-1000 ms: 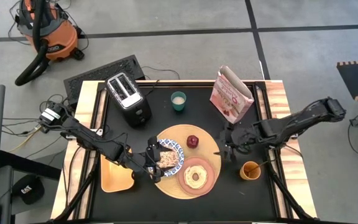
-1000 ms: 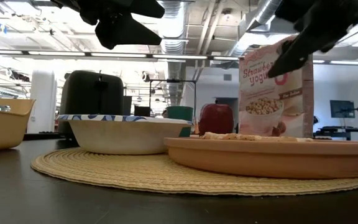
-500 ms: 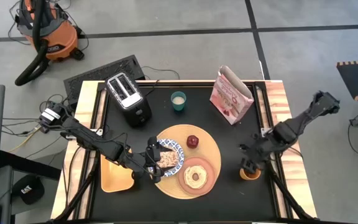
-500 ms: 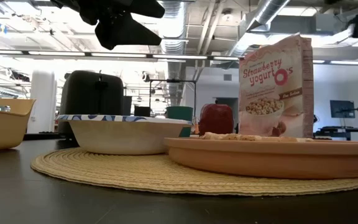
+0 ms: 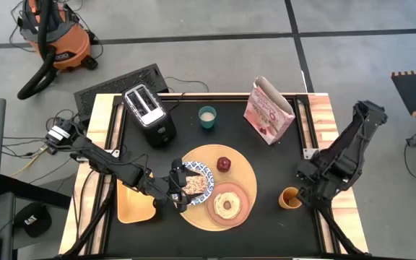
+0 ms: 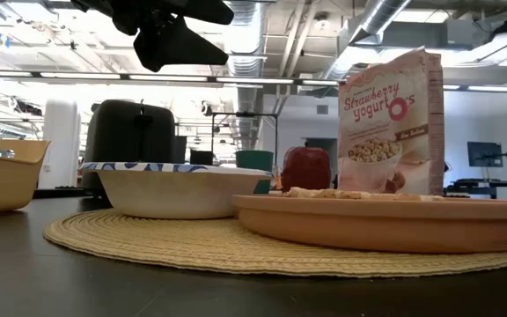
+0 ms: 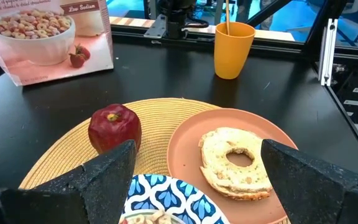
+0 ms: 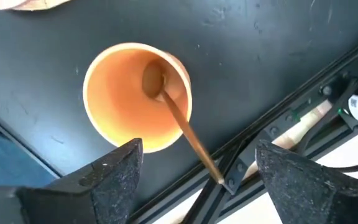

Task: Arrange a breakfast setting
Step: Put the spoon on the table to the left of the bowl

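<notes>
The tan board carries the blue-and-white bowl, the dark red apple and the pink plate with the pale bagel. My left gripper hovers open over the bowl, touching nothing. The orange cup stands on the black table right of the board. The gold spoon stands in the cup, bowl end down, its handle leaning on the rim. My right gripper hangs open above the cup's right side, touching nothing.
A black-and-silver toaster, a teal cup and a pink cereal bag stand along the far side. A yellow tray lies left of the board. The table's frame rail runs close beside the orange cup.
My right gripper has gone from beside the board's right edge toward the table's right and near edges, ending above the orange cup, and has risen out of the low view. The cup, the spoon and the things on the board have stayed put.
</notes>
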### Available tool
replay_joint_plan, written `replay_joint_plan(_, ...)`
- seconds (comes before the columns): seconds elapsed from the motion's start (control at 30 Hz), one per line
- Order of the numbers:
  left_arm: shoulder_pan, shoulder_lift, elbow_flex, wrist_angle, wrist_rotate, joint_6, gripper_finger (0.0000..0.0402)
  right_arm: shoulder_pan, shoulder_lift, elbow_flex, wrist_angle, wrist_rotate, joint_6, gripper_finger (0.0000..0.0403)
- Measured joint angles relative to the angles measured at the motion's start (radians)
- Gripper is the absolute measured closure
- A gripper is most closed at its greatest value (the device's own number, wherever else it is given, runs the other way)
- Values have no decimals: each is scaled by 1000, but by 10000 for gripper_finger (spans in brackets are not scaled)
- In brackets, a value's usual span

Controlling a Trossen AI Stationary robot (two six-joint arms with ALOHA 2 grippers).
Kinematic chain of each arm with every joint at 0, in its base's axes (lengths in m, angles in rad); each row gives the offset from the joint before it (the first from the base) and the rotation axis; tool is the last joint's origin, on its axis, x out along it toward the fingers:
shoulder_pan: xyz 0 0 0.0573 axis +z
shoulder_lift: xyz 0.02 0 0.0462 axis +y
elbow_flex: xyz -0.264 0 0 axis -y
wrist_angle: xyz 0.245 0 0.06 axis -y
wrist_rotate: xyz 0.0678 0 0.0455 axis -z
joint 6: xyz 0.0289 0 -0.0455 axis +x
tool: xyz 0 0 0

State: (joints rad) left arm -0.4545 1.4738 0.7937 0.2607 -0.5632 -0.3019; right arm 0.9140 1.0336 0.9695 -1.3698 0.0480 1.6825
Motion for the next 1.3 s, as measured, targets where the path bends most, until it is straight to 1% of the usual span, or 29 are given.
replay_joint_plan(0.17, 0, 0, 0, 0, 0, 0, 70, 52, 0, -49, 23, 2, 61, 70)
replay_joint_plan(0.47, 0, 0, 0, 0, 0, 1, 70, 66, 0, -114, 137, 30, 21, 89)
replay_joint_plan(0.77, 0, 0, 0, 0, -1, 1, 70, 66, 0, -125, 150, 40, 10, 137)
replay_joint_plan(0.93, 0, 0, 0, 0, -1, 1, 70, 66, 0, -125, 150, 62, 7, 187)
replay_joint_plan(1.2, 0, 0, 0, 0, -1, 1, 70, 66, 0, -125, 151, 62, -4, 304)
replay_joint_plan(1.3, 0, 0, 0, 0, -1, 2, 70, 66, -1, -122, 161, 64, -17, 337)
